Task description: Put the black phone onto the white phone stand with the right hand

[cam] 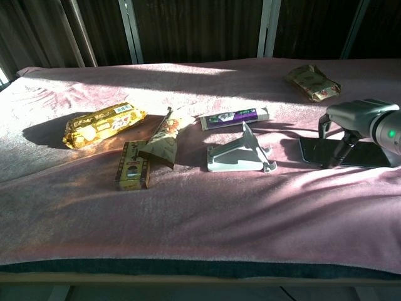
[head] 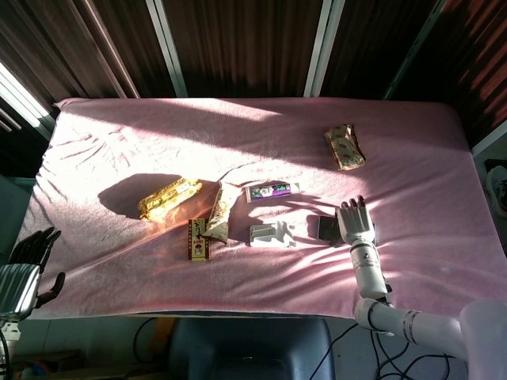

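Black phone [cam: 321, 151] lies flat, glossy.

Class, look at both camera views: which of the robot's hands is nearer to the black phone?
Right. The right hand is over the black phone, fingers reaching down onto it. The left hand is off the table's far left edge.

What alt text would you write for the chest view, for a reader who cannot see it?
The right hand reaches down over the black phone, which lies flat on a pink cloth, right of the empty white phone stand. Snack packets and a tube lie further left.
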